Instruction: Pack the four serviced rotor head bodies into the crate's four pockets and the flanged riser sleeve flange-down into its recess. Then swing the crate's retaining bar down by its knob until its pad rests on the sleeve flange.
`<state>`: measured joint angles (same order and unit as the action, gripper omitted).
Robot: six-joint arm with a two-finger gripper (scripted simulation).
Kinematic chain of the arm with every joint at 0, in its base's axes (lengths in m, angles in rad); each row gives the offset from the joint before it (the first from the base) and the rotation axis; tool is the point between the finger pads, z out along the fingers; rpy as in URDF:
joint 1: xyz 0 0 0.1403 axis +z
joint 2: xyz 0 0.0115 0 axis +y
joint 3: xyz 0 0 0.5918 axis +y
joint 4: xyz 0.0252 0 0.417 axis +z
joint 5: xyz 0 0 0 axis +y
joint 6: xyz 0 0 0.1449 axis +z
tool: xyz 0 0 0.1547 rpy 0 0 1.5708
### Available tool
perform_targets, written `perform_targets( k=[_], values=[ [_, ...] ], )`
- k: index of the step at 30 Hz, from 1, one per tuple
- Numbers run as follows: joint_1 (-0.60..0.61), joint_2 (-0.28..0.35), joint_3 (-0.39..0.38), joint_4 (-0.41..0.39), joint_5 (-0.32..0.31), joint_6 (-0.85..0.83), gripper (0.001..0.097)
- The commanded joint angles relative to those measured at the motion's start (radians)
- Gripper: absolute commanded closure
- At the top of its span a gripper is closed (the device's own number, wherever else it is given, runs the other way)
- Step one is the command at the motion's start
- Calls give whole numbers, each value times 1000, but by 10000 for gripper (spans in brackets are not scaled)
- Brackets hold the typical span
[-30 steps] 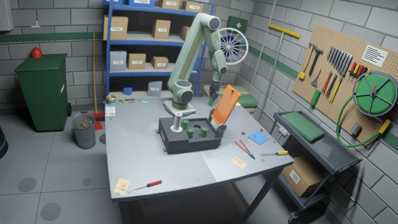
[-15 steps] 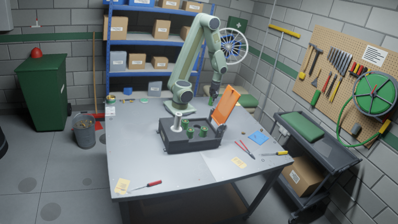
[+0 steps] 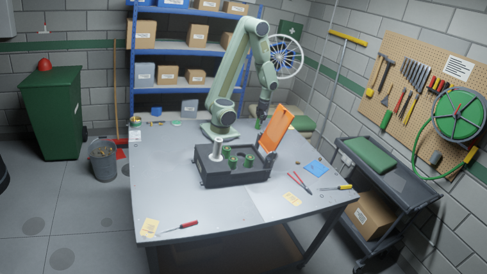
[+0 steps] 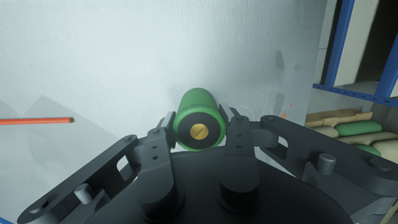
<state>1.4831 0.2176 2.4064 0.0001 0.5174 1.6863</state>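
The fourth green rotor head body point(image 3: 258, 123) stands partly hidden behind the raised orange retaining bar point(image 3: 276, 128), at the back right of the table. My gripper point(image 4: 197, 122) is closed around this body point(image 4: 199, 120), which shows a black top with a brass screw. The dark crate point(image 3: 233, 163) sits mid-table with three green bodies point(image 3: 233, 161) in its pockets and one pocket point(image 3: 242, 154) open. The grey flanged riser sleeve point(image 3: 216, 149) stands in the crate's left recess.
The table's back edge lies just behind my gripper, with blue shelving point(image 3: 191, 54) and stacked sacks point(image 4: 359, 130) beyond. Red pliers point(image 3: 299, 182), a blue cloth point(image 3: 316, 168) and a yellow-handled screwdriver point(image 3: 335, 187) lie right of the crate. The arm's base point(image 3: 221, 131) is behind it.
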Motion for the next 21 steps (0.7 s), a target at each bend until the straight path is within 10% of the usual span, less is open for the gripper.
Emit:
perform_targets(
  k=[1, 21],
  values=[
    [0, 1, 1, 0, -2, 0, 901],
    [0, -58, -34, 0, 91, 0, 901]
  ],
)
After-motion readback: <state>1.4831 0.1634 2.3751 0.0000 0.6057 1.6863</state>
